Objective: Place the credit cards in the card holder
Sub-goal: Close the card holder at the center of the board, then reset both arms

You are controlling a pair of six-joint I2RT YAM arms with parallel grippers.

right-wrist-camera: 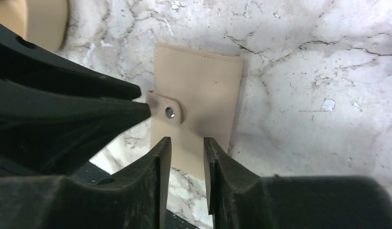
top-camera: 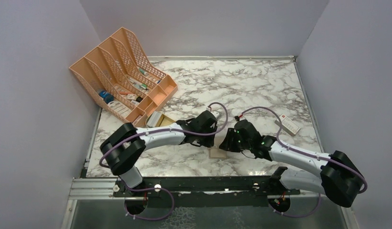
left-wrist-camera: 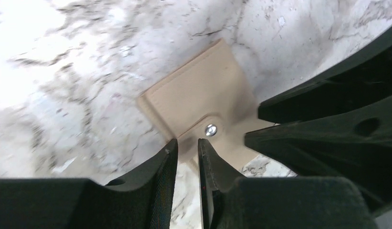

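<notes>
Small tan leather-like card holder lies flat and shut on the white grey-veined marble table. Stitched edge, smooth matte face. Its short strap is held down by a round metal snap, so the inside is hidden. From the top camera the holder is partly covered at its far part by the grippers and its near part shows. Left gripper sits at the strap end of the holder with its black jaws a narrow gap apart. The strap tip is right at the fingertips; can't tell if they touch it. Right gripper is at the holder's opposite long edge, jaws slightly apart with nothing pinched and the holder's edge and marble visible through the gap. Both wrist views are half blocked by black finger bodies. Well away from the holder, far-left, stands an orange plastic mesh file rack, tilted, its compartments holding small mixed items too small to identify. Between rack and holder is a tan dish-like thing, partly behind the left arm, shape unclear. Right of the holder, apart from it, lies a white box with a red mark.
</notes>
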